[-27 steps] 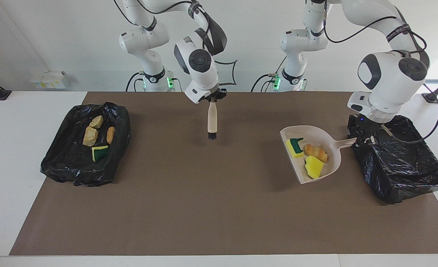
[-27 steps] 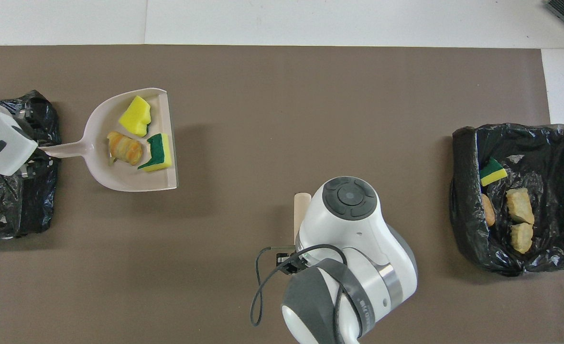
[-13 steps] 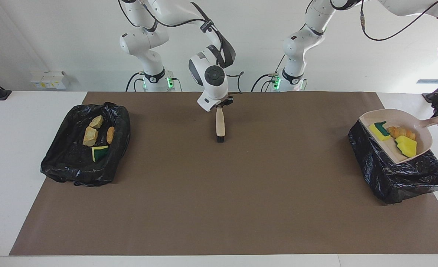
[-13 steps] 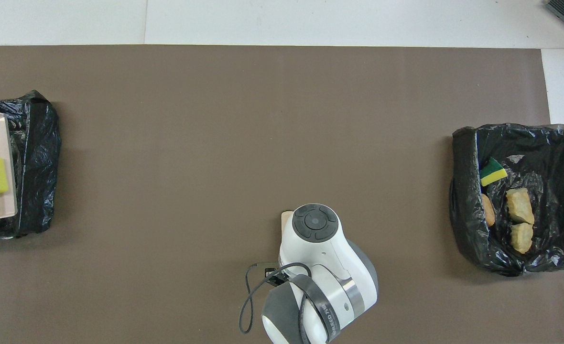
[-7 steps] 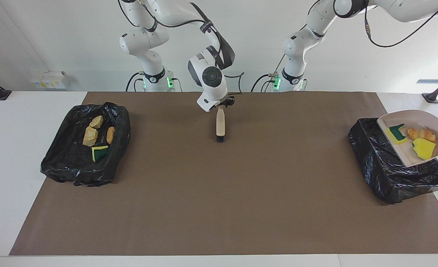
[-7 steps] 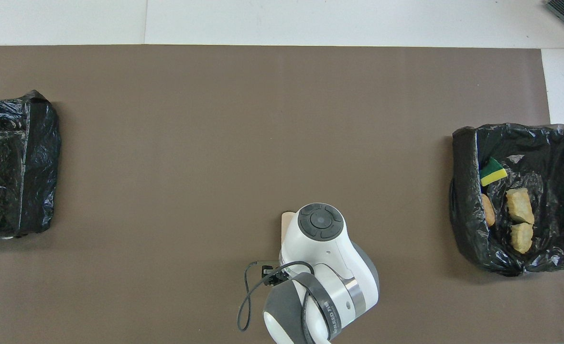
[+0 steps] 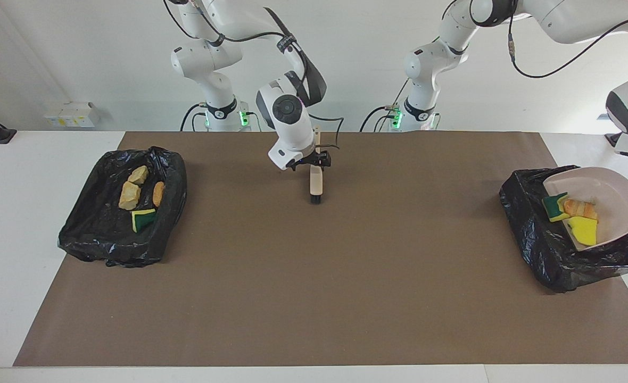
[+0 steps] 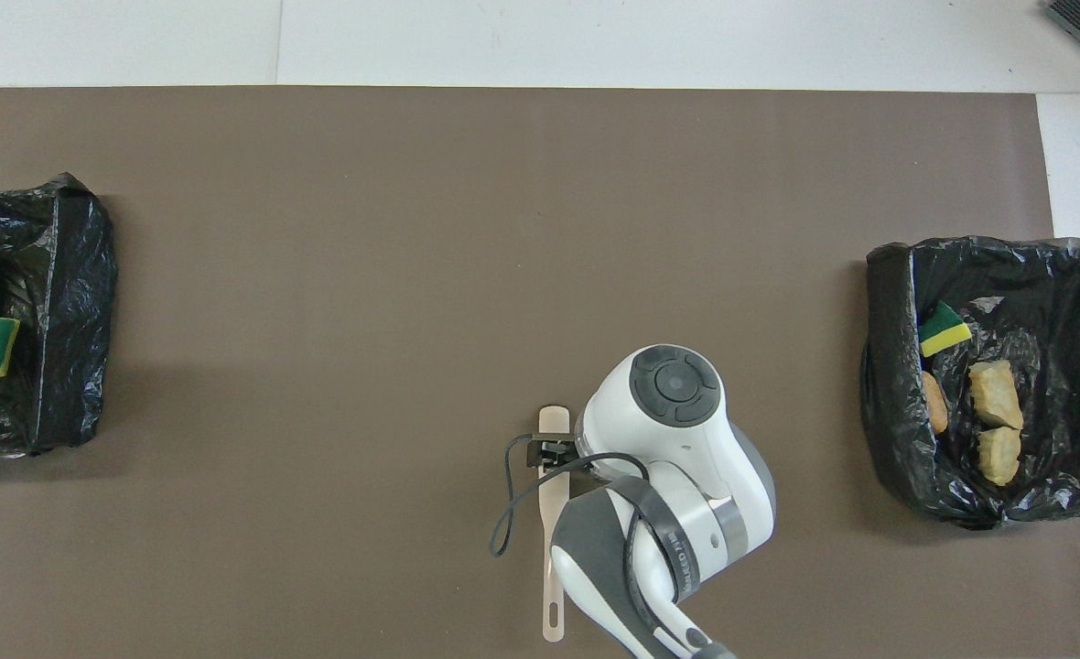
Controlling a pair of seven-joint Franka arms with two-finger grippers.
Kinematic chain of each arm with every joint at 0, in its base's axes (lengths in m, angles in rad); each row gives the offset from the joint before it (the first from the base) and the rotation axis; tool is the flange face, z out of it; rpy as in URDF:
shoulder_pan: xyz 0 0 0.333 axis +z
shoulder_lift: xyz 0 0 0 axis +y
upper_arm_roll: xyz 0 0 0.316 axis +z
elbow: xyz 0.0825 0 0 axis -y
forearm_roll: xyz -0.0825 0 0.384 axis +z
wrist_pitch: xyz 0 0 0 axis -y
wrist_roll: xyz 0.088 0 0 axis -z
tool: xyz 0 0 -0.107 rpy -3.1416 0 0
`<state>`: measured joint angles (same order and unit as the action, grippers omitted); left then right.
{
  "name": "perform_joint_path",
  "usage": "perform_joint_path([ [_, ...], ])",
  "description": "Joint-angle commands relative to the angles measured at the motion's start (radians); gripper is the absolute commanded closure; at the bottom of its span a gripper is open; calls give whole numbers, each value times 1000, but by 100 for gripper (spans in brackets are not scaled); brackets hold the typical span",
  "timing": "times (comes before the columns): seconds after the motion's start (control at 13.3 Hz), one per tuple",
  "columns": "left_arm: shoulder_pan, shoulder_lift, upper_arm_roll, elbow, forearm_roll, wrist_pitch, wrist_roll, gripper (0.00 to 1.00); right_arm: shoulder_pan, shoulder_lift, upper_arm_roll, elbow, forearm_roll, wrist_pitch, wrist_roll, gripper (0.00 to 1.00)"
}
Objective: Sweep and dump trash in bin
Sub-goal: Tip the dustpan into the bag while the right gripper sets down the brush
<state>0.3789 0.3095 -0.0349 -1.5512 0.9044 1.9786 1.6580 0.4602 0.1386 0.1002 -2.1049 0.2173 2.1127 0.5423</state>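
Observation:
The beige dustpan (image 7: 612, 186) hangs tilted, mouth down, over the black-lined bin (image 7: 537, 234) at the left arm's end. Three pieces of trash sit at its lip: a green-backed sponge (image 7: 554, 206), a bread chunk (image 7: 580, 209) and a yellow sponge (image 7: 584, 230). Its handle runs out of view toward my left gripper, which is hidden and holds the dustpan aloft. The wooden brush (image 8: 552, 540) lies flat on the mat, bristles away from the robots. My right gripper (image 7: 312, 161) stands open astride its handle.
A second black-lined bin (image 7: 96, 234) at the right arm's end holds several scraps (image 7: 130, 196). A brown mat (image 7: 314, 298) covers the table between the bins. White table edge borders it on all sides but the robots'.
The left arm carried the dustpan off the mat to over the bin and tipped it, so the scraps slid to its lip. The right gripper opened and the brush now lies flat.

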Motion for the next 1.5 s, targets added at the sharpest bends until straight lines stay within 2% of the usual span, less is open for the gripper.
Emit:
perform_joint_path([
  [0.0, -12, -50, 13, -43, 138, 37, -76, 100, -105, -19, 3, 48, -154, 3, 2, 0],
  [0.15, -2, -67, 13, -47, 210, 65, -75, 100, -210, -25, 4, 100, -241, 0, -8, 0],
  [0.38, 8, -99, 13, -47, 217, 71, -64, 100, -308, -30, 4, 175, -355, -25, -25, 0],
  [0.53, -12, -109, 7, -34, 187, 50, -46, 100, -369, -30, 4, 259, -360, -87, -34, 0],
  [0.68, -35, -112, 4, -32, 84, 1, -47, 100, -405, -54, 6, 321, -357, -175, -88, 0],
  [0.9, -48, -112, 3, -6, -115, -58, -47, 100, -431, -135, 0, 347, -338, -236, -104, 0],
  [1.2, -68, -118, 1, -21, -390, -90, -57, 100, -472, -198, -2, 397, -335, -417, -114, 0],
  [1.28, -69, -121, 1, -35, -457, -93, -66, 100, -489, -214, -2, 407, -302, -448, -120, 0],
  [1.43, -135, -142, 1, -81, -481, -118, -201, 100, -527, -235, -13, 414, -233, -456, -128, 0],
])
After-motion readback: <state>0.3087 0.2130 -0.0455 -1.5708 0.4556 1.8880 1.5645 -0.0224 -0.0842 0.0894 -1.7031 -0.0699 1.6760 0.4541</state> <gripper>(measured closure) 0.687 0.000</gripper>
